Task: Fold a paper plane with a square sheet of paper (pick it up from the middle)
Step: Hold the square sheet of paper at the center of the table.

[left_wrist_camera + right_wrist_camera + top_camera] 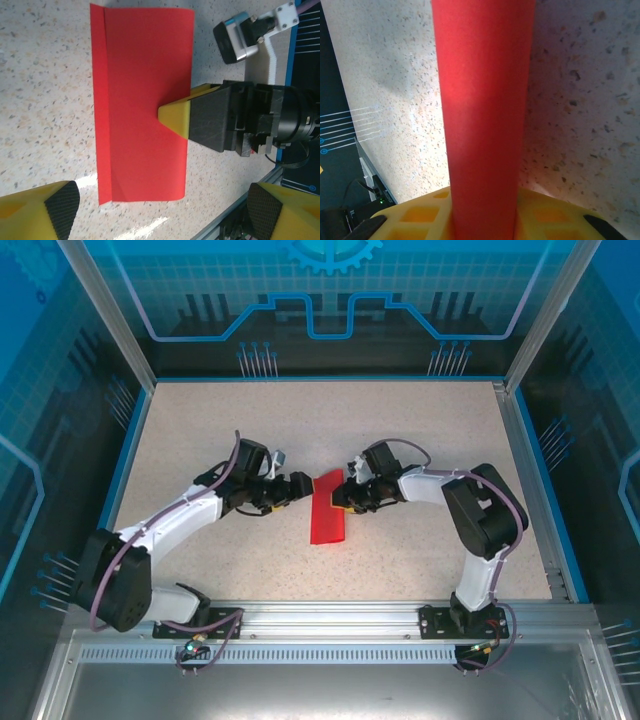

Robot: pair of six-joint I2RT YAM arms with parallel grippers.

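The left gripper (161,207) held its jaws released beside the square sheet of paper (142,100), while the right gripper (175,114) straddled its edge, apparently steadying it, grip unclear.

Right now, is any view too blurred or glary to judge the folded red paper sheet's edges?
Left wrist: sharp, the folded red paper sheet crisp-edged, one glare patch on the speckled table. Right wrist: sheet close and soft-edged. Top external: evenly lit, sharp.
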